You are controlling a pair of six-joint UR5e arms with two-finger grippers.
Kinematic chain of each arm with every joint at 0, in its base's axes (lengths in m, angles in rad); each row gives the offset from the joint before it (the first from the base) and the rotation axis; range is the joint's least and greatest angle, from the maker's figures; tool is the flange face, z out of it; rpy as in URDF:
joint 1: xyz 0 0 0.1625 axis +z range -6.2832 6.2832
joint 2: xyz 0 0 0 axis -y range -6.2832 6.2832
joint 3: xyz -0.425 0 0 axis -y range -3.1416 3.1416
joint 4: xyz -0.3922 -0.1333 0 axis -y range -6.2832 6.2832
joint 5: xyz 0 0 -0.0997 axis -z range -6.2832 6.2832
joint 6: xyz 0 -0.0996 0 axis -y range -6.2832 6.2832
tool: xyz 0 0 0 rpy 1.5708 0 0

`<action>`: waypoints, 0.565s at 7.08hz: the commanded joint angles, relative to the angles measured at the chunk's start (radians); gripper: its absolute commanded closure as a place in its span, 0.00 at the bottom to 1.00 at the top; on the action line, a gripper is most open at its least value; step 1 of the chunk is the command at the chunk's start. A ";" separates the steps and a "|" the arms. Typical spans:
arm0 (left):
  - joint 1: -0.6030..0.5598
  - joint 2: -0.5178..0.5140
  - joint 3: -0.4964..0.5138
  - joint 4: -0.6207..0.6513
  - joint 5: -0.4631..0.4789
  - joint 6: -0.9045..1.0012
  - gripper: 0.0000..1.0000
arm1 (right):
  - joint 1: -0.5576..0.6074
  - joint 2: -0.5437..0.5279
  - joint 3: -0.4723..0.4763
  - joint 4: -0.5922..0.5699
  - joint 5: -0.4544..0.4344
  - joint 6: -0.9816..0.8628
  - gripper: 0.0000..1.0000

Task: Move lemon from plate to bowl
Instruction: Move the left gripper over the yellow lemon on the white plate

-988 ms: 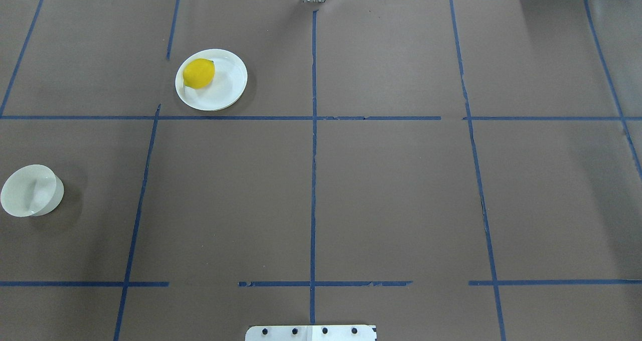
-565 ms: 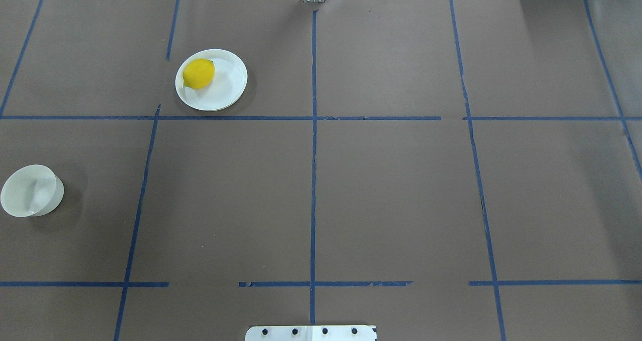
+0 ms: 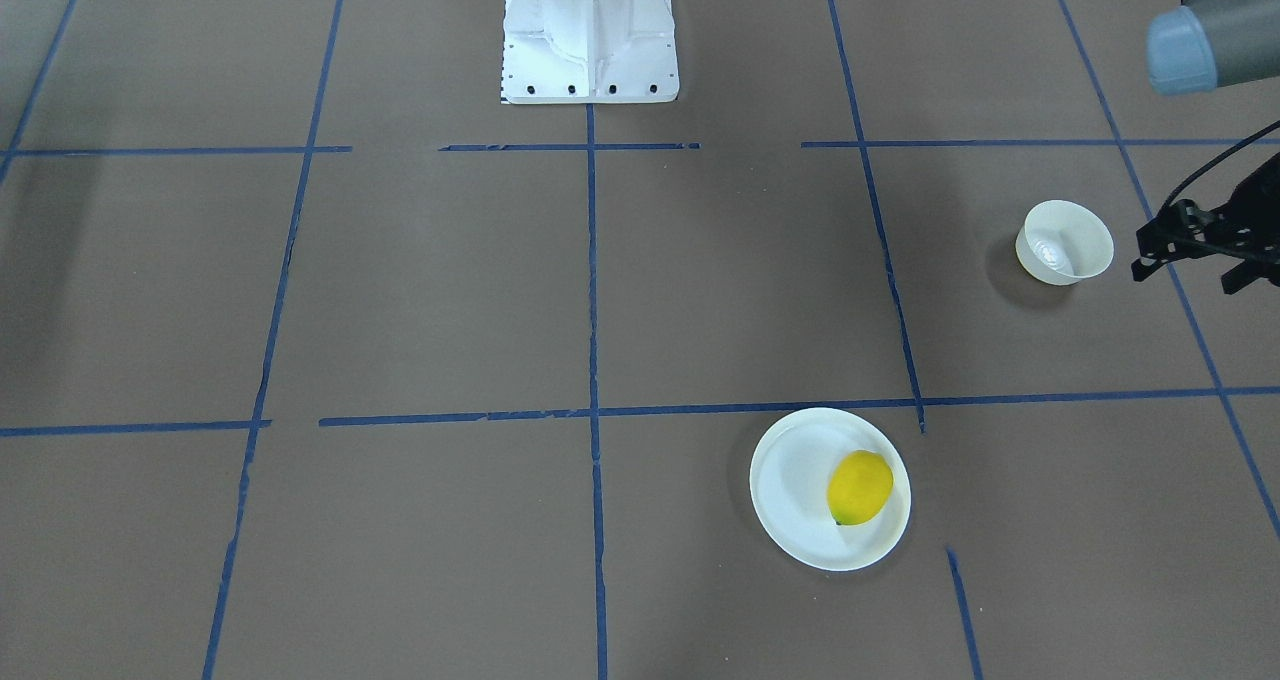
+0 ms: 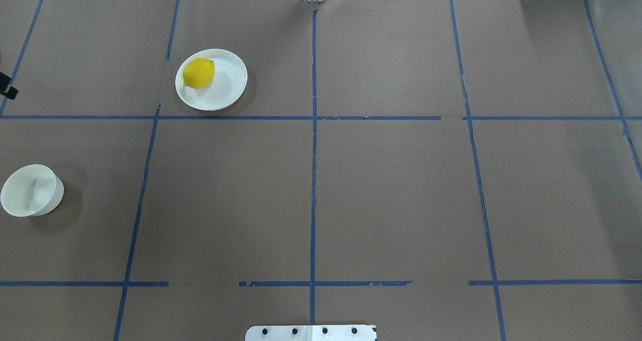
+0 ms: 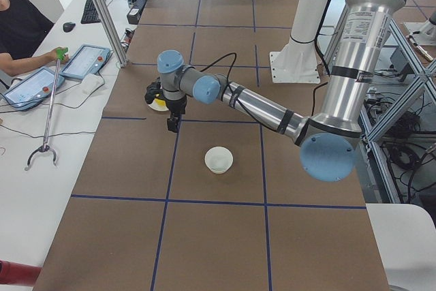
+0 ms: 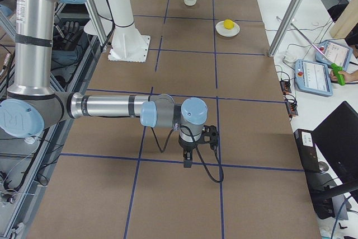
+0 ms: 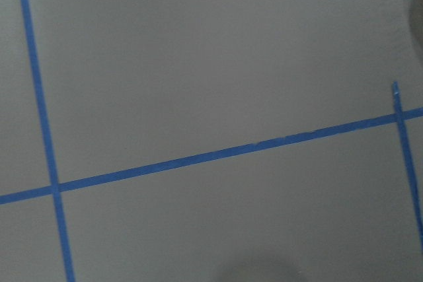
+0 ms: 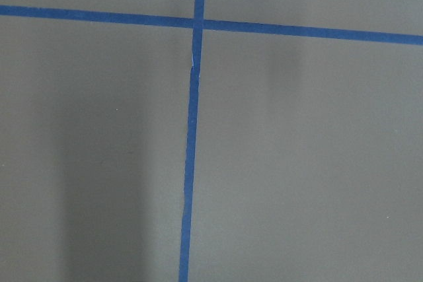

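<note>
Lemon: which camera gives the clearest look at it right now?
Exterior front-facing: the lemon sits large and unobstructed on the plate. Overhead exterior is nearly as good; exterior right shows a distant yellow speck; in exterior left the left arm blocks it; wrist cameras miss it.

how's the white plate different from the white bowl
The flat wide round white plate is shallow; the small round white bowl is deep and narrower. The plate holds a yellow lemon; the bowl is empty. The plate lies farther from the robot's base than the bowl. Both are white, round and upright.
</note>
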 commanded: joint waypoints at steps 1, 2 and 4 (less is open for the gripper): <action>0.148 -0.123 0.063 0.000 0.009 -0.183 0.00 | 0.000 0.000 0.000 0.000 0.000 0.000 0.00; 0.175 -0.222 0.153 -0.002 0.009 -0.263 0.00 | 0.000 0.000 0.000 0.000 0.000 0.000 0.00; 0.198 -0.383 0.273 -0.022 0.045 -0.296 0.00 | 0.000 0.000 0.000 0.000 0.000 0.000 0.00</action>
